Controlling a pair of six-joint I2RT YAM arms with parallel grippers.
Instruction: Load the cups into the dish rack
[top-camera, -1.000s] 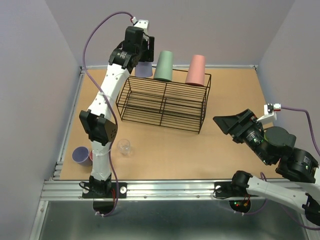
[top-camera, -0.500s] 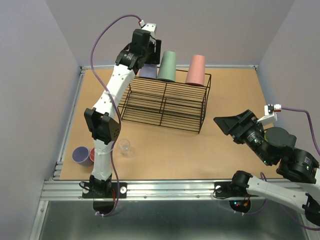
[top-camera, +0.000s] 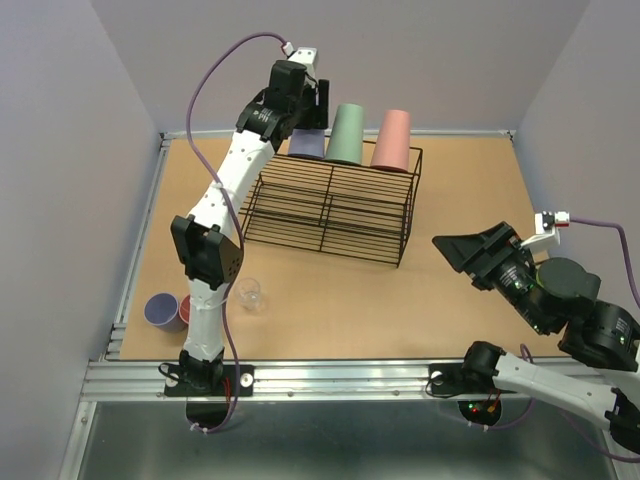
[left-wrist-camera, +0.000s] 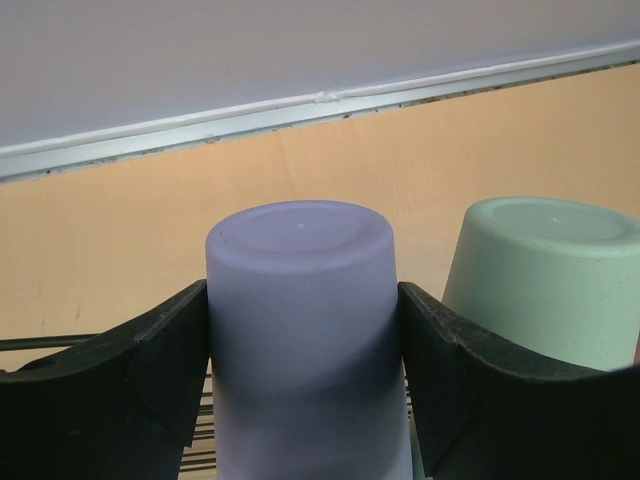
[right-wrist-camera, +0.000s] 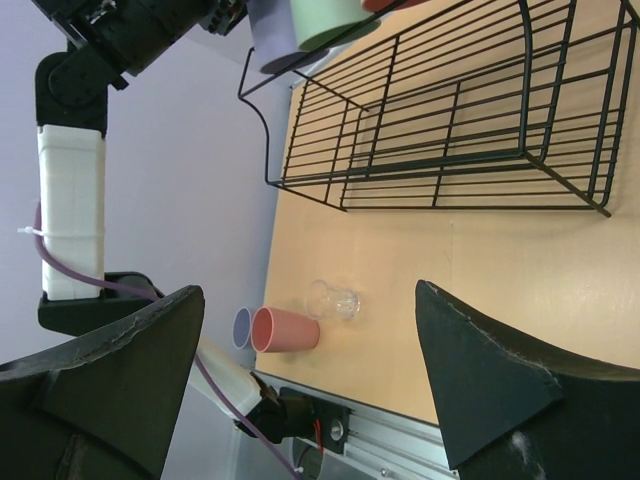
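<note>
- Jaws of the left gripper (left-wrist-camera: 302, 300) are clamped on the sides of a lavender tumbler (left-wrist-camera: 300, 330), which is held inverted, base up, at the far-left corner of the top tier of the dish rack (top-camera: 330, 205). Whether its rim touches the wires cannot be told.
- Dish rack: black wire, two tiers, standing on the table (top-camera: 480, 180) near the middle of the far edge.
- Sage-green tumbler (top-camera: 346, 135): inverted on the top tier, just beside the held tumbler, on its side toward the right edge.
- Salmon-pink tumbler (top-camera: 391, 140): inverted on the same tier, next along toward the right edge.
- Right gripper (top-camera: 455, 248): jaws spread wide and holding nothing, above the table near the right edge, well apart from the rack.
- Second lavender tumbler (top-camera: 160, 309) and second salmon-pink tumbler (top-camera: 184, 310): side by side at the near-left corner, the pink one partly hidden by the left arm.
- Clear cup (top-camera: 249, 293): alone near the near edge, between that pair and the rack.
</note>
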